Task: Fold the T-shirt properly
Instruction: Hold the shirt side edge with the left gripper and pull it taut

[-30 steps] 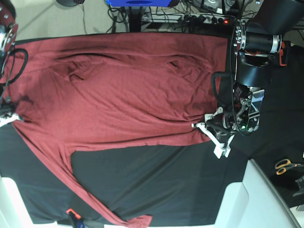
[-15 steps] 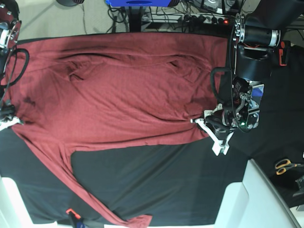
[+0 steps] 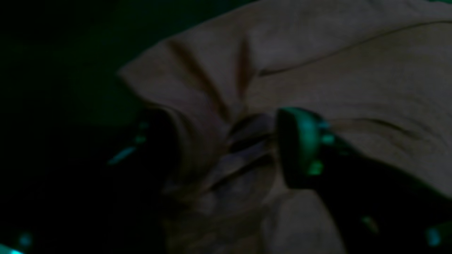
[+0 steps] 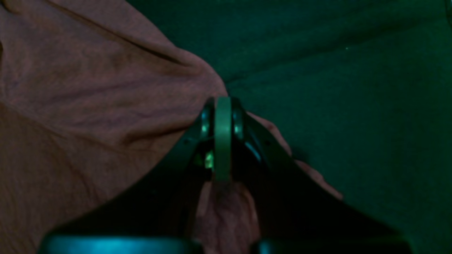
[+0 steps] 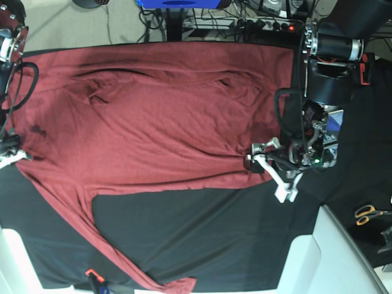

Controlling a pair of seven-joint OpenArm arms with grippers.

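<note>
The brick-red T-shirt [image 5: 153,122] lies spread flat across the black-covered table, with one long sleeve [image 5: 116,251] trailing to the front edge. My left gripper [image 5: 269,171] sits at the shirt's lower right corner. In the left wrist view its jaws [image 3: 226,141] stand apart, with bunched red fabric [image 3: 353,70] between them. My right gripper [image 5: 9,153] is at the shirt's left edge. In the right wrist view it [image 4: 222,113] is shut on a fold of the shirt [image 4: 70,106].
The black table cloth [image 5: 202,239] is bare in front of the shirt. Scissors [image 5: 369,214] lie at the far right. White blocks [image 5: 343,257] stand at the front corners. An orange-tipped tool [image 5: 93,277] lies at the front edge. Cables [image 5: 269,24] run behind the table.
My left gripper has opened at the shirt's corner, and the fabric there has bunched up. The right gripper has stayed at the left edge.
</note>
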